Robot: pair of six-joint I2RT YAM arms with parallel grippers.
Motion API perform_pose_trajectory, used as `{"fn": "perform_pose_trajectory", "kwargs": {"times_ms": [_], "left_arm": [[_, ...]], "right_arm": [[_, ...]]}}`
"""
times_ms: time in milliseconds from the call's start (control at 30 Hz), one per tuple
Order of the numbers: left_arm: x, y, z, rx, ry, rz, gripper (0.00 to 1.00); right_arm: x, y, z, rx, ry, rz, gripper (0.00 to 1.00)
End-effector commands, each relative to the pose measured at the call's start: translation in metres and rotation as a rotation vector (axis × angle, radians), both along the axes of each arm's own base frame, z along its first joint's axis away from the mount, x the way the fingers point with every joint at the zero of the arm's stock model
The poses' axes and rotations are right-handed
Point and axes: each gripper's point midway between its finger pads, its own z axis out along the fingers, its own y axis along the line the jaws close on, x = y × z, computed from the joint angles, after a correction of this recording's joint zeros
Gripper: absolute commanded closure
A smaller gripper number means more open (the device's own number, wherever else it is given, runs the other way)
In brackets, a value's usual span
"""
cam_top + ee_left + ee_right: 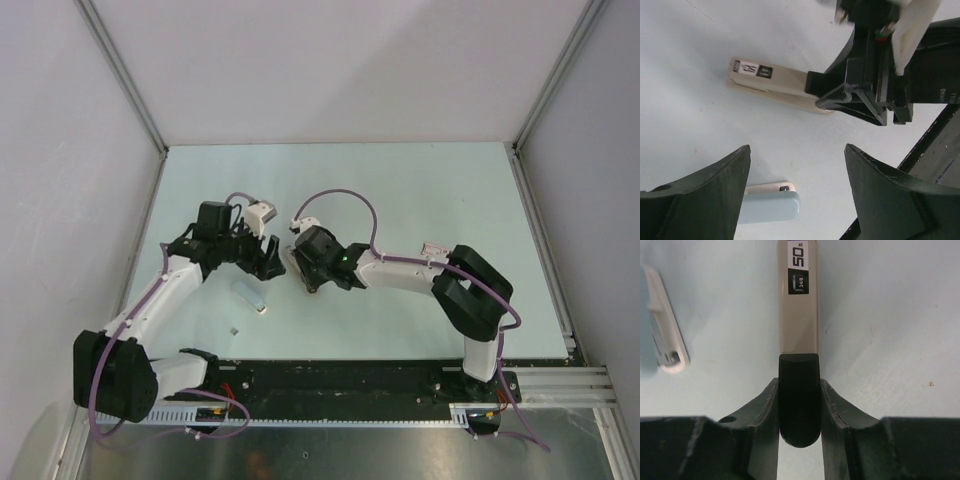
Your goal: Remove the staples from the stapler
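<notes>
The stapler (298, 262) is a pinkish-grey bar with a black end, lying flat on the table between the two arms. My right gripper (799, 387) is shut on its black end (799, 405), and the labelled body (798, 315) points away from the fingers. A second stapler, a pale blue bar with a whitish end, lies on the table just left of the stapler. My left gripper (797, 152) hangs open above the table, with the pale blue stapler low beside its left finger and the stapler (775, 82) further ahead. Nothing sits between its fingers.
A tiny silvery bit (234, 329) lies on the table near the left arm. Grey walls stand on the left, right and back. A black rail (380, 375) runs along the near edge by the arm bases.
</notes>
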Motion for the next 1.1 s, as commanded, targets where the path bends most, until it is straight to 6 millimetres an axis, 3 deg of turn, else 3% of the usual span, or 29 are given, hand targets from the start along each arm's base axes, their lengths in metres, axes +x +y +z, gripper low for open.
{"fn": "perform_pose_trajectory", "kwargs": {"times_ms": [0, 100, 267, 467, 767, 1067], "left_arm": [[-0.002, -0.009, -0.004, 0.008, -0.034, -0.101, 0.2], [-0.006, -0.015, -0.009, -0.002, -0.009, -0.127, 0.21], [-0.013, -0.022, -0.019, -0.016, 0.027, -0.178, 0.23], [-0.009, -0.025, -0.025, -0.016, 0.024, -0.228, 0.25], [0.016, -0.026, -0.02, -0.005, -0.013, -0.219, 0.3], [0.02, -0.034, -0.021, -0.051, 0.021, -0.23, 0.34]], "right_arm": [[0.038, 0.035, 0.105, 0.356, -0.182, -0.208, 1.0], [0.045, 0.034, 0.13, 0.456, -0.212, -0.304, 1.0], [0.048, 0.032, 0.153, 0.565, -0.228, -0.371, 1.0], [0.044, 0.032, 0.158, 0.626, -0.192, -0.393, 1.0], [0.032, 0.027, 0.163, 0.702, -0.144, -0.4, 1.0], [0.023, 0.037, 0.163, 0.776, -0.091, -0.395, 1.0]]}}
